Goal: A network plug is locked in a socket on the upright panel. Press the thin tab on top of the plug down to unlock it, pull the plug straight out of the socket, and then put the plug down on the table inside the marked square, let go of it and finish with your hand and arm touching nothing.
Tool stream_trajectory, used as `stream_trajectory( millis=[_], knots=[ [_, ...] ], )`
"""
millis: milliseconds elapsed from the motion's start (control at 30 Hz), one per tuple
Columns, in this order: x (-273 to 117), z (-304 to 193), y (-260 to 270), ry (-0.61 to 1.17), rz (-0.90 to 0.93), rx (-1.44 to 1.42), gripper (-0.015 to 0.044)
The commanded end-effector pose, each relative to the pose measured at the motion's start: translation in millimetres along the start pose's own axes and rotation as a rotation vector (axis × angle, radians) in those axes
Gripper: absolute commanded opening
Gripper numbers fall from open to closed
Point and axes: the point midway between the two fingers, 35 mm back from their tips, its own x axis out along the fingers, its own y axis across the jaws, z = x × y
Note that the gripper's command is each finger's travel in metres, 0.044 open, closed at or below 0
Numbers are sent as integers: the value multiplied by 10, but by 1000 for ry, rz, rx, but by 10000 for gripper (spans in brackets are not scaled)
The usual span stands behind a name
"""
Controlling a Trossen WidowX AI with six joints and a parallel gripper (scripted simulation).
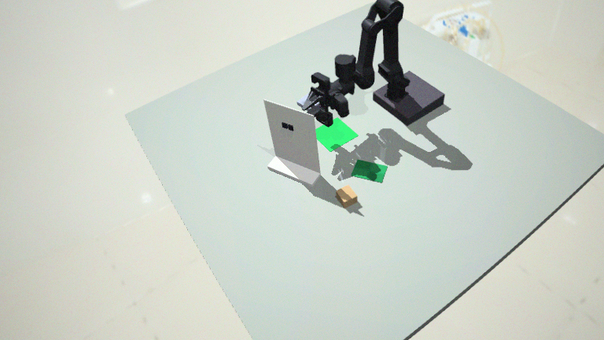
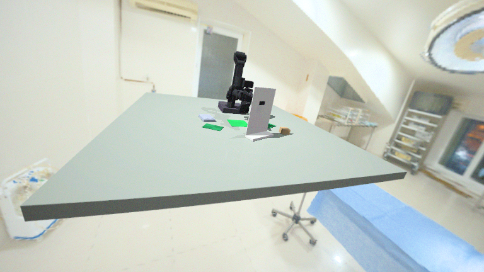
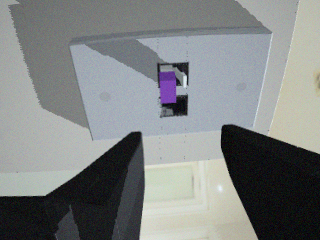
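Note:
The upright panel (image 1: 291,140) (image 2: 259,117) (image 3: 45,142) carries a blue-grey socket plate (image 3: 215,65) with two openings. The purple plug (image 3: 168,87) sticks out of the upper opening in the wrist view. A pale thin piece (image 3: 184,80) beside it may be its tab; I cannot tell. My gripper (image 1: 310,110) (image 3: 182,139) is partly open and empty, on the plug side of the panel. The plug is not between its fingers. In the exterior view the panel hides the fingertips. The bright green marked square (image 1: 336,133) (image 2: 237,123) lies on the table near the panel.
A dark green patch (image 1: 370,171) (image 2: 271,125) lies near an orange block (image 1: 347,196) (image 2: 284,130). Another dark green patch (image 2: 212,126) lies near a pale blue block (image 2: 206,117), which is partly behind the gripper in the top view. The panel has a low foot (image 1: 296,173).

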Motion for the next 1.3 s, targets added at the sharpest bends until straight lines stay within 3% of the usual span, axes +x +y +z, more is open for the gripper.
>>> stream_trajectory(
  millis=[0, 967, 1033, 1267],
  knots=[
    [61, 6, -4, 4, -1, -4, 156],
    [483, 125, -12, 5, -5, -3, 156],
    [483, 125, -12, 5, -5, -3, 104],
    [483, 125, -12, 5, -5, -3, 57]
  ],
)
